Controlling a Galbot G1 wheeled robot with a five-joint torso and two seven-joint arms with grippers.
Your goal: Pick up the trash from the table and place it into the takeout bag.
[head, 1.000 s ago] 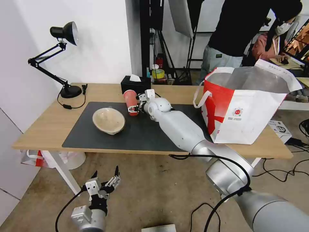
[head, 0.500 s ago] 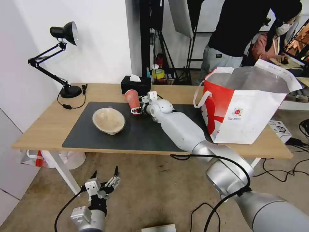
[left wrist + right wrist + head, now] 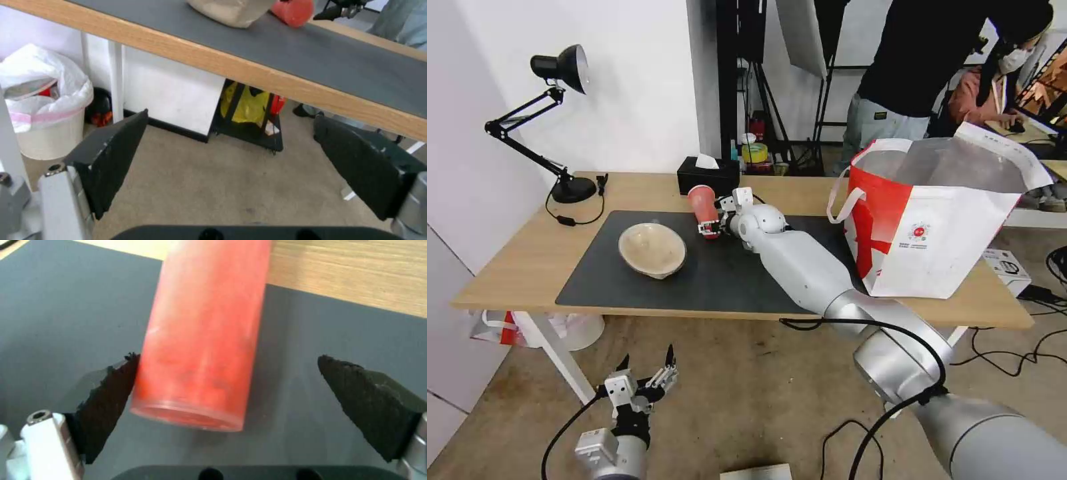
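Head view has the right gripper (image 3: 710, 225) stretched out over the dark grey mat (image 3: 647, 287), working at the red drink cup (image 3: 704, 205), which lies on its side with its base on the mat, close to the black tissue box (image 3: 707, 175). From the right wrist view, that cup (image 3: 202, 330) is a smooth, slightly mottled red cylinder sitting between the rough black fingers (image 3: 109, 400); one pad touches its side, the other stands well clear, so the fingers are spread, not pinching. Beige paper bowl (image 3: 652, 249) rests on the mat to the cup's left, shallow and round with a glossy inside. Over on the right end of the light-wood tabletop (image 3: 520, 257) stands the takeout bag (image 3: 937, 220), boxy, white with red panels, silver foil lining gaping open, white loop handle hanging. Left gripper (image 3: 644, 380) hangs low in front of the tabletop above the concrete floor (image 3: 747, 400), its fingers (image 3: 111, 156) spread wide with nothing between them.
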